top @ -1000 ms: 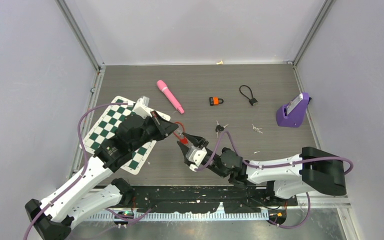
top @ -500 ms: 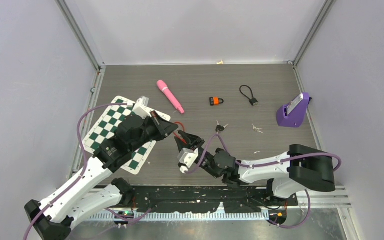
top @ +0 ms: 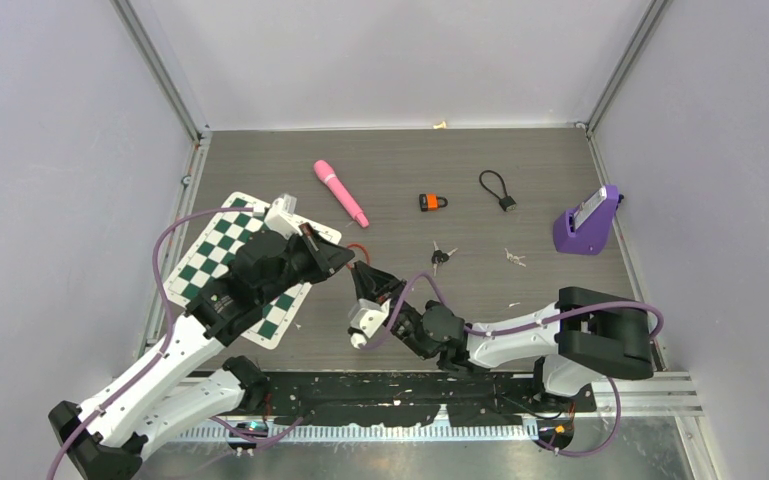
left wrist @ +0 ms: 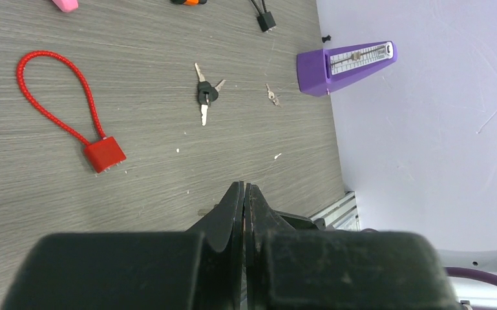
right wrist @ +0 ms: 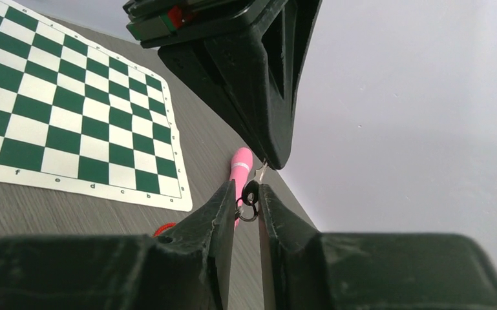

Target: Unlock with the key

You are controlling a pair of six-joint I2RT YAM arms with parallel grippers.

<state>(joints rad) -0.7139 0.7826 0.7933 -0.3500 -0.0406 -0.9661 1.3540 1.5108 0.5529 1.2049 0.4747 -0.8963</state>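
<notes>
Above the tabletop [left wrist: 148,194], the left claw [left wrist: 244,190] is pressing its fingers together on a small silver key [right wrist: 261,171]. The right claw [right wrist: 246,188] is sitting slightly apart around the key's black ring [right wrist: 250,196]; I cannot tell whether it is gripping. The red cable lock [left wrist: 103,154] is lying on the tabletop nearby.

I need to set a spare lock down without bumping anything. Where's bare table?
Bare: the far strip between the back wall and the pink plastic wand; the far-left corner beyond the green-and-white chessboard mat; the patch between the small silver keys and the right arm. Crowded: centre, where left gripper and right gripper meet by the red cable lock.
</notes>
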